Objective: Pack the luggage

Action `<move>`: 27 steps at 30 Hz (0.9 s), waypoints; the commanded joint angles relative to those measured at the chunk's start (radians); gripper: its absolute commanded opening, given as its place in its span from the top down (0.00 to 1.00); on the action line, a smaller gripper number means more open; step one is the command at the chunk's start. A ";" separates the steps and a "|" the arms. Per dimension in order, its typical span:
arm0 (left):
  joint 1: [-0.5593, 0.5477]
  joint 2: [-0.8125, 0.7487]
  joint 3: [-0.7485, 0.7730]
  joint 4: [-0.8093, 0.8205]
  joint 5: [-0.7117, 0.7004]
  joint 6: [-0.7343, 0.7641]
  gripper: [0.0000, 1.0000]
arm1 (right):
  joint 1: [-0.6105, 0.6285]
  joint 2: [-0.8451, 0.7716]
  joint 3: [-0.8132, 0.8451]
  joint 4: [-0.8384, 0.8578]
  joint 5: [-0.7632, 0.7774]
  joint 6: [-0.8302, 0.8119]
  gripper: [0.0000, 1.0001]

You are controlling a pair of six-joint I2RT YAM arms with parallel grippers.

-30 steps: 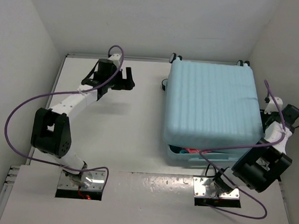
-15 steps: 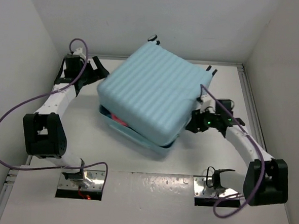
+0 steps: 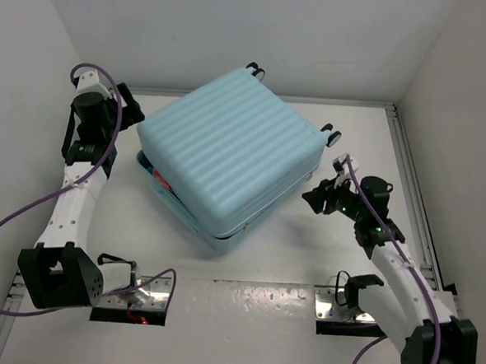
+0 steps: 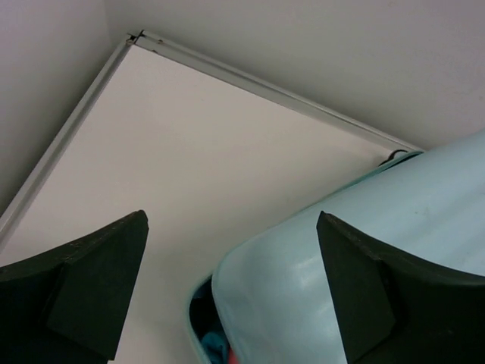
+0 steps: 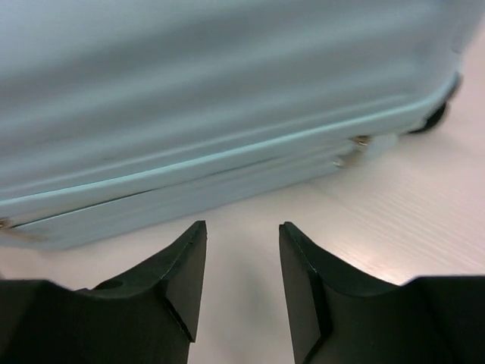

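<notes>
The luggage [image 3: 228,152] is a pale aqua ribbed hard-shell suitcase lying flat and skewed on the white table, black wheels [image 3: 332,135] toward the back right. Its lid stands slightly ajar at the left corner, where red and blue contents [image 3: 156,177] peek out. My left gripper [image 3: 136,113] hovers open at that back-left corner; the left wrist view shows the gripper [image 4: 231,220] beside the rounded shell [image 4: 364,250] without touching it. My right gripper [image 3: 316,195] is open and empty, low over the table, just off the case's right side [image 5: 227,91], as the gripper [image 5: 241,227] points at the seam.
White walls close in on three sides, with a metal rail [image 4: 250,80] along the table's back edge. Purple cables [image 3: 9,225] loop off both arms. The arm bases and their metal plates [image 3: 137,295] sit at the near edge.
The suitcase has slid left and turned further askew. My left arm swung back toward the far left corner. My right gripper has come away from the case's right side.
</notes>
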 commanded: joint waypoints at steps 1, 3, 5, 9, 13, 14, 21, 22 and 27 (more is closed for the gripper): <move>-0.006 -0.034 -0.039 -0.044 -0.080 0.031 0.01 | -0.019 0.099 -0.008 0.115 0.189 -0.077 0.56; 0.003 -0.047 -0.050 -0.045 -0.040 0.045 0.01 | -0.046 0.145 -0.020 0.211 0.206 -0.108 0.56; 0.004 -0.057 -0.050 -0.083 0.018 0.088 0.01 | -0.110 0.204 -0.052 0.306 0.150 -0.126 0.56; 0.004 -0.132 -0.101 -0.138 0.045 0.108 0.02 | -0.215 0.296 -0.033 0.356 0.031 -0.130 0.48; 0.004 -0.195 -0.177 -0.160 -0.084 0.067 0.05 | -0.276 0.383 0.032 0.444 0.078 -0.097 0.45; 0.004 -0.196 -0.187 -0.160 -0.113 0.044 0.05 | -0.281 0.417 0.046 0.450 0.164 -0.082 0.45; 0.146 0.030 0.031 -0.029 -0.063 0.021 0.05 | -0.394 0.578 0.230 0.376 0.099 0.091 0.48; 0.160 0.074 0.076 -0.017 0.028 0.021 0.09 | -0.397 0.584 0.248 0.352 0.039 0.100 0.49; 0.185 0.456 0.471 -0.167 0.307 0.096 0.32 | -0.402 0.597 0.291 0.274 -0.123 0.162 0.56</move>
